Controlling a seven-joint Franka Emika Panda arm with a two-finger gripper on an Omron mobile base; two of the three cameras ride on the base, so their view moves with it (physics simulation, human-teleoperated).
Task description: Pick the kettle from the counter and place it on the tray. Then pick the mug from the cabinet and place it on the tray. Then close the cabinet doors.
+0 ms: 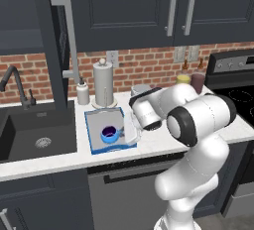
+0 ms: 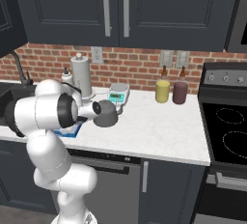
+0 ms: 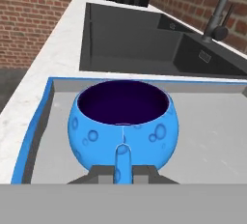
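Observation:
The bright-blue mug (image 3: 123, 124) sits upright on the grey floor of the blue-rimmed tray (image 3: 36, 121), its handle toward the camera. My gripper (image 3: 123, 171) is shut on that handle, with a finger tip on each side. From the left base camera the mug (image 1: 109, 134) is in the tray (image 1: 96, 120) with my gripper (image 1: 124, 134) at its right side. A dark-grey rounded kettle (image 2: 106, 113) stands on the white counter (image 2: 154, 126) just right of the tray (image 2: 67, 132), partly behind my arm. One cabinet door (image 1: 57, 45) hangs open above the sink, its bar handle (image 1: 70, 33) facing out.
A dark sink (image 1: 39, 135) with a black tap (image 1: 15, 83) lies left of the tray. Behind the tray stand a paper-towel roll (image 1: 103, 83) and a soap bottle (image 1: 83, 93). A white device with a teal screen (image 2: 118, 94), two jars (image 2: 162, 91) and the stove (image 2: 226, 121) are to the right.

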